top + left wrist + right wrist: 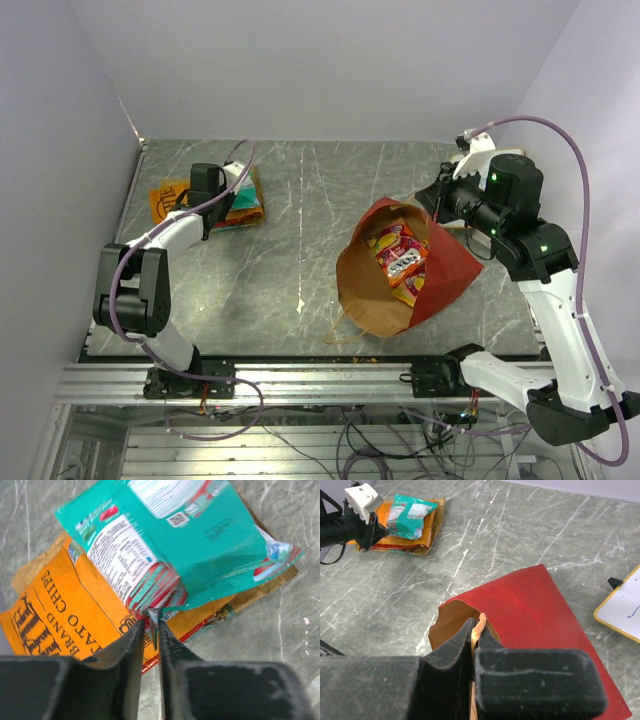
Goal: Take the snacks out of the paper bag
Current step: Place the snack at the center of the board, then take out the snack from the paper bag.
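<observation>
Snacks (400, 255), red and yellow, sit inside the paper bag (452, 268), its mouth gaping, right of centre on the tabletop (300, 190). The right claw (475, 630) is clamped tight on the bag's handle. Far left, the left claw (150, 626) nips the teal packet (200, 545) by its crimped edge, atop the orange chip bag (65, 605).

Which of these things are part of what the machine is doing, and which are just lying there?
Part of the job: paper bag, handle pinched by the right claw; snacks inside it; teal packet and orange chip bag, already out.
Just lying about: wood-framed white board.
</observation>
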